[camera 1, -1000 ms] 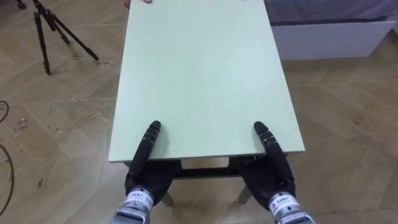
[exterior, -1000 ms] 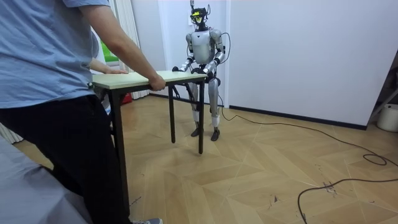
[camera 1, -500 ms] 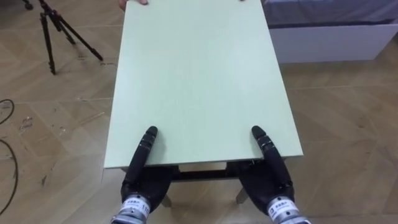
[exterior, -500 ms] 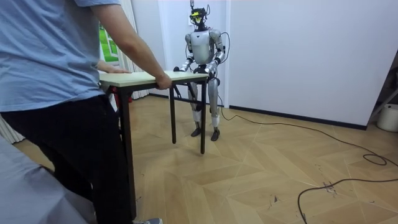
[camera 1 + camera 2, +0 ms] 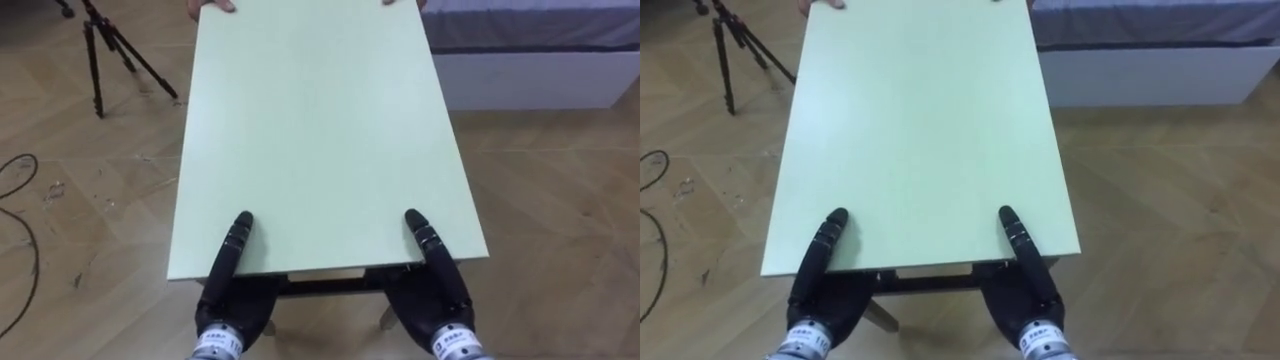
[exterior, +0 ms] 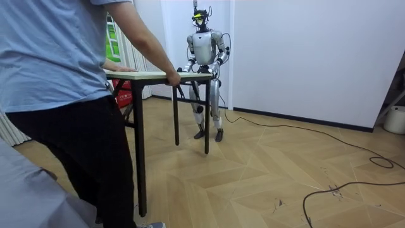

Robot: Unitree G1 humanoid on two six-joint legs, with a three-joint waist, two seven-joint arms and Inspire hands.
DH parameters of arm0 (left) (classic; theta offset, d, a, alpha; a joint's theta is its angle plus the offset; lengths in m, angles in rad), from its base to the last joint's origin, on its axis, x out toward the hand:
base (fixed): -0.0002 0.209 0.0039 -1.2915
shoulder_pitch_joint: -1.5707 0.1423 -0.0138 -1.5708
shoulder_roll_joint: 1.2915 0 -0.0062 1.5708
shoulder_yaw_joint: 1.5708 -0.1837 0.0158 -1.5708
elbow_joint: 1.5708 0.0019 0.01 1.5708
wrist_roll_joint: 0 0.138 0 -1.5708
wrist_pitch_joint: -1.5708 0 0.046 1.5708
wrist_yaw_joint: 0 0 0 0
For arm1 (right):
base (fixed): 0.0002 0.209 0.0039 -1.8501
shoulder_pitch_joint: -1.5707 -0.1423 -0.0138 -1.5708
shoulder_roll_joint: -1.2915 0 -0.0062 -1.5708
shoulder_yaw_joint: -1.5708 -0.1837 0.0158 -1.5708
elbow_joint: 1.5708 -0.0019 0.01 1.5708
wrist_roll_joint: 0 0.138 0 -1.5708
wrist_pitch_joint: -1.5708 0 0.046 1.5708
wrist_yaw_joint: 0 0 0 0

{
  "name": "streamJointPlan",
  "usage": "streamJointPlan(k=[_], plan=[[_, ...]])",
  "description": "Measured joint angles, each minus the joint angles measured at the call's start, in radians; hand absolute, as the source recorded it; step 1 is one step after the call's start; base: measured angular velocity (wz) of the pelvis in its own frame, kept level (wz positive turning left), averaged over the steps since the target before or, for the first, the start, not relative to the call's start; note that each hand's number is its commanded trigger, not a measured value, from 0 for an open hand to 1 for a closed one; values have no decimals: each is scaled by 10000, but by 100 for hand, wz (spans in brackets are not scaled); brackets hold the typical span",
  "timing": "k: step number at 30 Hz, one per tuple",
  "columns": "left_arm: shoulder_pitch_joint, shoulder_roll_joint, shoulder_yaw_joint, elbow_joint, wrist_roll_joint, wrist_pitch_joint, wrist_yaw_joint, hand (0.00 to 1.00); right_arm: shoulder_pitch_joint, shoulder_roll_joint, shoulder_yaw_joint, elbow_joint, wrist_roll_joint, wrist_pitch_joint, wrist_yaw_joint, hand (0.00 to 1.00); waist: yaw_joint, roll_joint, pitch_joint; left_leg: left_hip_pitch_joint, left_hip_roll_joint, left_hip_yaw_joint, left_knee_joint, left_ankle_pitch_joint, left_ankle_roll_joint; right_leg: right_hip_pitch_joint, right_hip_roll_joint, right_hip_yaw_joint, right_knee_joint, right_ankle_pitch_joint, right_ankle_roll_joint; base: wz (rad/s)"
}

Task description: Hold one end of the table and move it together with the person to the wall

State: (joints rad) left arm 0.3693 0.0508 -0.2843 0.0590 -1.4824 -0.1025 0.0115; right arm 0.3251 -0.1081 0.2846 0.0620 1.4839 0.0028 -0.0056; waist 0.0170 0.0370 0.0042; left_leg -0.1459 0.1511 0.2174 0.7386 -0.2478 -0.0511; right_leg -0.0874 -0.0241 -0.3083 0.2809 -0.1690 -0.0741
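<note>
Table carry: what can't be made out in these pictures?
- How the left robot hand and right robot hand hold on underneath: in the eye views the table top covers it; in the room view they are too small.
- The person's hands: eye views, mostly cut off by the top edge.
- The table legs: eye views, mostly hidden under the top.
- The person above the shoulders: room view, cut off by the top edge.

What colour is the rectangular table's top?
Plain pale green table top, no pattern; the left eye view shows it best.
</note>
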Motion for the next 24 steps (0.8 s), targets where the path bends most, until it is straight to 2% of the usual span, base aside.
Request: streamJointPlan(k=[1,2,3,4,5,6,7,8,9,10,14,15,16,17,19,21,22,24], plan=[[106,-13,-4,9,-26,10,-30,100,70,-25,48,-19,28,0,10,100,-52,64,-5,61,110,-15,584,39,-61,36,47,-254,28,-22,-30,0],[203,-24,-29,10,-76,70,-104,100,116,-109,67,-48,30,-6,45,100,-308,229,-22,303,179,-121,1146,114,-174,-6,110,-691,210,-93,-104,47],[141,7,-31,9,-34,90,-167,100,100,-118,62,-56,30,-46,102,100,-521,292,-12,609,158,-194,862,-45,-82,-99,117,-975,439,-136,-131,55],[57,45,-27,9,29,93,-189,100,93,-142,58,-75,27,-65,140,100,-645,224,34,773,73,-195,511,-255,-87,-204,81,-1024,542,-149,-151,43],[-82,122,-2,3,66,97,-218,100,66,-159,44,-101,28,-69,166,100,-668,45,146,925,-50,-190,-280,-480,-197,-395,14,-1059,643,-135,-186,21],[-116,141,1,-15,66,113,-240,100,69,-161,31,-168,25,-74,166,100,-750,25,144,1045,-102,-192,-937,-726,-237,-549,-10,-1168,590,-44,-219,22],[-150,131,-16,-26,57,117,-257,100,68,-158,26,-219,28,-109,178,100,-828,105,164,1057,-101,-228,-1191,-891,-220,-642,-11,-1276,587,-2,-234,37],[-275,122,-61,-30,29,136,-262,100,69,-166,1,-308,49,-224,204,100,-999,260,188,1053,-81,-297,-1645,-1202,-167,-850,-13,-1476,678,36,-255,34],[-404,124,-60,-28,93,150,-261,100,69,-204,-37,-392,58,-269,203,100,-1023,340,179,1045,-102,-272,-2072,-1378,-95,-1118,-53,-1521,815,90,-286,26],[-462,128,-54,-25,112,146,-261,100,68,-175,-38,-412,68,-299,203,100,-1022,352,174,1038,-130,-261,-2246,-1416,-56,-1217,-97,-1559,859,113,-303,16],[-668,101,-155,32,201,140,-205,100,65,-147,-76,-404,75,-498,203,100,-1026,368,176,1227,-500,-217,-3403,-1373,46,-1585,-398,-1638,953,369,-301,11],[-667,99,-155,44,218,117,-205,100,80,-161,-51,-403,112,-498,231,100,-994,356,181,1204,-617,-127,-3548,-1252,262,-1684,-486,-1606,931,482,-303,0],[-662,101,-155,52,221,92,-207,100,83,-164,-29,-403,133,-498,244,100,-955,357,180,1204,-646,-18,-3634,-1222,316,-1730,-521,-1596,907,546,-322,0],[-669,128,-148,76,218,85,-209,100,82,-141,-26,-372,143,-478,244,100,-946,358,181,1194,-735,29,-3681,-1104,517,-1764,-592,-1606,815,697,-322,0],[-672,150,-149,144,197,93,-200,100,82,-106,-25,-274,177,-448,245,100,-969,360,181,1201,-807,268,-3776,-1013,653,-1774,-713,-1610,740,889,-324,4],[-677,99,-153,368,217,162,-172,100,84,-68,-17,-91,185,-446,327,100,-930,345,181,1201,-1081,429,-3790,-858,822,-1885,-931,-1454,800,1106,-270,-8],[-678,63,-152,400,218,163,-189,100,82,-87,-21,-91,174,-447,328,100,-906,328,186,1181,-1144,475,-3793,-815,874,-1955,-983,-1369,797,1197,-263,-20],[-688,11,-151,470,225,157,-201,100,73,-81,-43,-92,158,-444,338,100,-892,250,187,980,-1437,559,-3785,-637,1139,-2131,-1258,-1251,793,1542,-194,-5]])
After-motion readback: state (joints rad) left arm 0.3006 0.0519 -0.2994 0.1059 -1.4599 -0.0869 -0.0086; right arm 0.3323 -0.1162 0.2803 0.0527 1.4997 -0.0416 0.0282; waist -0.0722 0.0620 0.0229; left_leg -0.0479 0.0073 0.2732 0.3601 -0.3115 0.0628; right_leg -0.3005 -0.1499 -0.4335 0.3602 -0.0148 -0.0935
